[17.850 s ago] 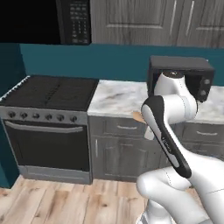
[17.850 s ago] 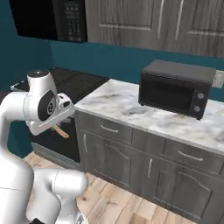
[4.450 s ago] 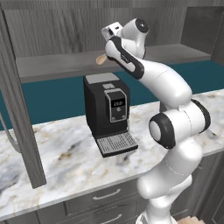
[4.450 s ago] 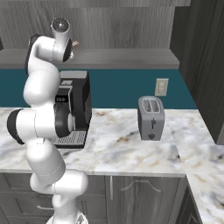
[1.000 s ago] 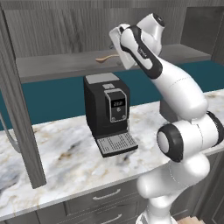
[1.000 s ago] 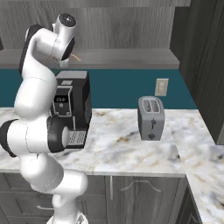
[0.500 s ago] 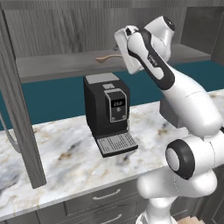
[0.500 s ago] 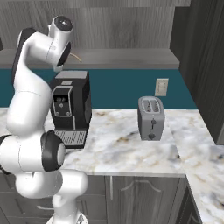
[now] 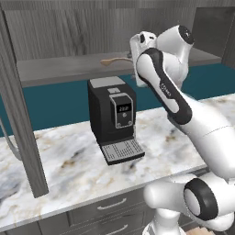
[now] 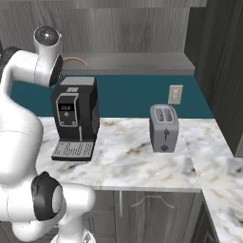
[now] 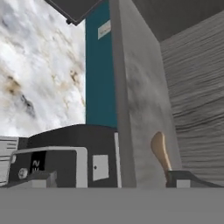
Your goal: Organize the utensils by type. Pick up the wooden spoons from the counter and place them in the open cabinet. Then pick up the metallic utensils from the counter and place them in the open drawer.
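From the left base camera I see my white, glossy arm reaching up to the open cabinet (image 9: 64,69), a grey wood-grain box with a flat matte grey shelf, and on that shelf lies a wooden spoon (image 9: 115,60), light tan, its slim curved handle running toward my hand and its oval bowl at the far end, resting flat on the shelf board. Through the hand camera the same wooden spoon (image 11: 160,151) shows as a smooth orange-tan oval lying on the grey shelf surface just ahead of my gripper (image 11: 111,179), whose two dark, blocky fingertips stand wide apart with nothing between them; the spoon lies free of both tips, close by the right-hand one. The cabinet's back wall there has a coarse horizontal grain. Below the shelf stands a boxy black coffee machine (image 9: 112,114) with a small lit display panel and a ribbed silver drip tray, set on the counter (image 9: 69,170), a polished white-grey marble slab with brownish veining over dark grey wood-grain drawer fronts with slim silver handles. From the right base camera the spoon (image 10: 76,60) shows as a thin curved tan line on the shelf beside my arm, and further along the marble sits a rounded brushed-metal toaster (image 10: 163,127) with two slots, in front of a teal wall with a pale socket plate (image 10: 175,94)
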